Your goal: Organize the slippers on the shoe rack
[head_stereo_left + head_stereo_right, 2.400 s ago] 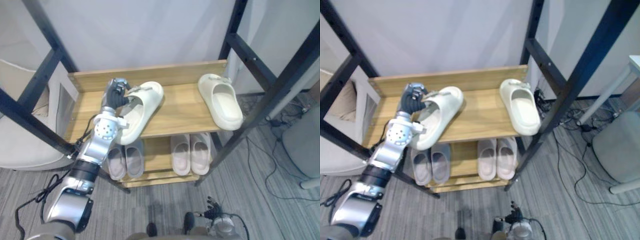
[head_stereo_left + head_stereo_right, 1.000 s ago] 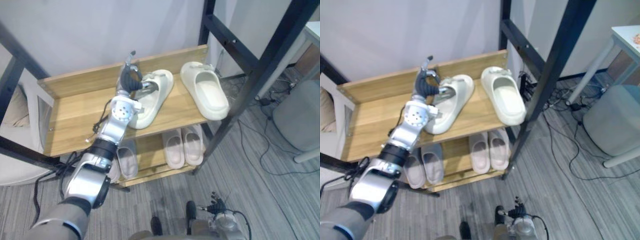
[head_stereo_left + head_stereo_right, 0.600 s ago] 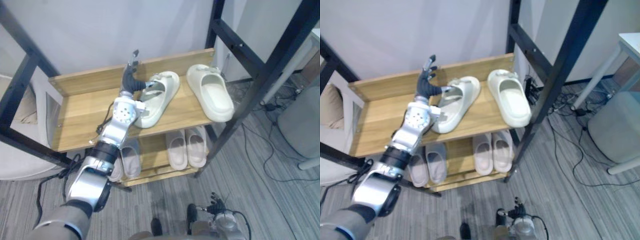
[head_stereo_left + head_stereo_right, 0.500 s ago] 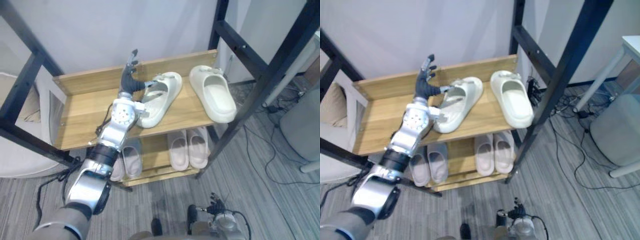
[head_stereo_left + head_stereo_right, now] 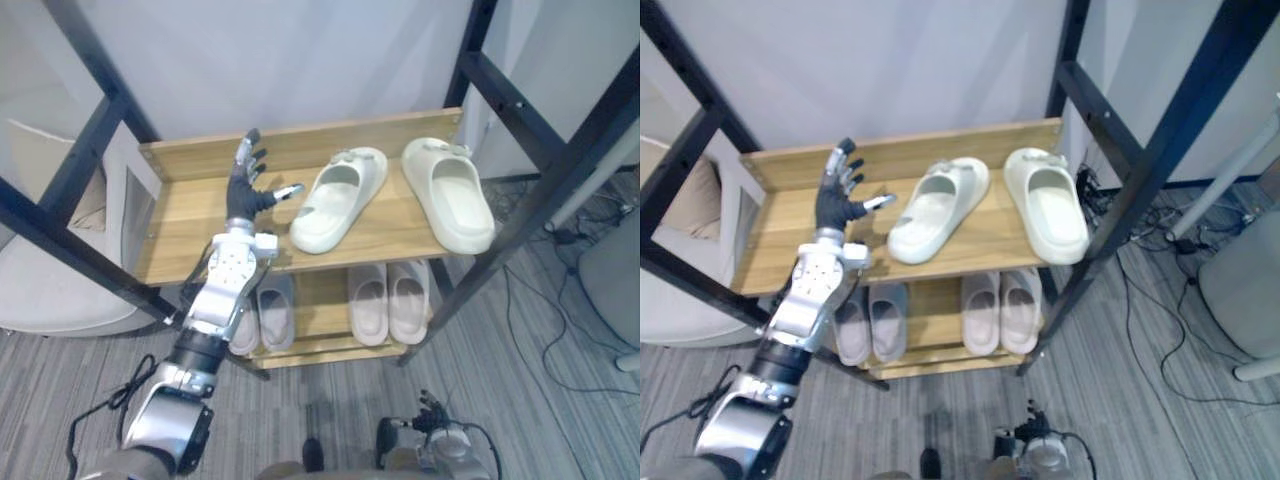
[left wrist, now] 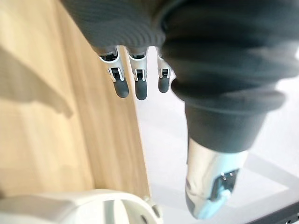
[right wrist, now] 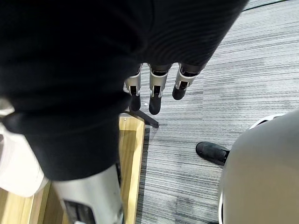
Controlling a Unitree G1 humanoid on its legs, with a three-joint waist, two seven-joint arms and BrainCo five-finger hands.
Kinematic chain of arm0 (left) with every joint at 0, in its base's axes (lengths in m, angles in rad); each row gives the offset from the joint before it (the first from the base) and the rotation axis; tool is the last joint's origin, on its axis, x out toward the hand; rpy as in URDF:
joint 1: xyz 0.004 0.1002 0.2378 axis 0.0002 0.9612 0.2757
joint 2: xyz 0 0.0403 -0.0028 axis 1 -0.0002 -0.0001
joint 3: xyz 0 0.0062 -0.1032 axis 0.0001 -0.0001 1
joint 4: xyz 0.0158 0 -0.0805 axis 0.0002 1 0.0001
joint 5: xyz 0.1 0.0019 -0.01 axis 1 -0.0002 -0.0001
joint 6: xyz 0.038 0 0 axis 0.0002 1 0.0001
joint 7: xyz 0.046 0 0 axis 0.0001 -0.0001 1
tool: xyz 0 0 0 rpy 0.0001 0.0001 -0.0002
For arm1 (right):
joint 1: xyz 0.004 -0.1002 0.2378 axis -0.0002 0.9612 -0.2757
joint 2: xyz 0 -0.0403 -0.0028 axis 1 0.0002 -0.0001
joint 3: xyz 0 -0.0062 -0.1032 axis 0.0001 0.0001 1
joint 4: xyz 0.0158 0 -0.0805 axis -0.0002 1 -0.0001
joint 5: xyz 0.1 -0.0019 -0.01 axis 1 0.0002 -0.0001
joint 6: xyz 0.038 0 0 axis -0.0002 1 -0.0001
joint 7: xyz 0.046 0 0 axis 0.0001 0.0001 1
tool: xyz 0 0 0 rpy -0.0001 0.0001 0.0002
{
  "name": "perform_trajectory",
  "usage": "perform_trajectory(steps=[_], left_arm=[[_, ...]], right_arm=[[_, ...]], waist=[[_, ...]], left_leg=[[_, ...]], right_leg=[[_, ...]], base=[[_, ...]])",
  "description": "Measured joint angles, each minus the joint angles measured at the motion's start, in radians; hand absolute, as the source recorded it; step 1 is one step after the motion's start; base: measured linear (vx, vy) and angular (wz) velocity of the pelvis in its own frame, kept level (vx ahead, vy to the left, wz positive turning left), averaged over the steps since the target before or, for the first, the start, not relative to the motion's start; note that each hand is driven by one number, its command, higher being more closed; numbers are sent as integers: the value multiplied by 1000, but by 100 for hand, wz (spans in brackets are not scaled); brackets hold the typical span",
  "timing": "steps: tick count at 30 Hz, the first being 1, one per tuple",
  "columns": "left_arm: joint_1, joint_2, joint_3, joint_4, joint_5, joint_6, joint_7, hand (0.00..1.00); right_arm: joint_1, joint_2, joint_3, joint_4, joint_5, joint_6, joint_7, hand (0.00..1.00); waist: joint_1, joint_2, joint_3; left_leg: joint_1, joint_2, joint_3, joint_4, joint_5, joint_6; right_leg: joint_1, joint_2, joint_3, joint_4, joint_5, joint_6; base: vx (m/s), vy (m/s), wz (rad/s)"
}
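The left hand [image 5: 245, 195] hovers over the top shelf [image 5: 185, 235] of the shoe rack [image 5: 895, 152], fingers straight and spread, thumb held out, holding nothing. It is just beside the heel end of a cream slipper [image 5: 338, 198] without touching it. That slipper lies at an angle, toe toward the back right, while the second slipper [image 5: 452, 195] sits squarer to the shelf. Their toes are near each other and their heels are well apart. Both look like moulded foam: probably light, somewhat springy and not fragile, and likely to skid on the smooth wood. The strap or the thick side wall near the heel seems the best hold. The head views give the whole layout, including two more pairs [image 5: 388, 300] on the lower shelf. The left wrist view instead shows the fingertips [image 6: 140, 88] clear of the wood, with the slipper's rim [image 6: 70, 207] close by. The right hand [image 7: 156, 91] hangs with fingers loose and straight above the grey floor [image 7: 224, 93].
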Motion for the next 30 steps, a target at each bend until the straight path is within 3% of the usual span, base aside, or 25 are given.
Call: perform_trajectory(steps=[6,11,30], left_arm=[[78,-28,-5,-1,-103,-6,-31,0],[89,-35,-38,-1,-118,-7,-58,0],[1,-119,-222,75,-146,-4,-84,0]], right_arm=[[-2,3,2,18,-1,3,0,0],[-2,4,29,24,-1,4,0,0],[-18,10,30,59,-2,5,-1,0]], waist=[[6,-24,-10],[6,-39,-19],[-7,-52,-33]], left_leg=[[0,-6,-1,0,2,3],[0,-7,-3,0,2,4],[4,-8,6,-1,3,4]], right_leg=[[1,-5,-1,0,-1,1],[3,-7,-3,0,-2,3],[3,-9,4,0,-3,4]], base=[[0,0,0],[0,0,0],[-1,2,-1]])
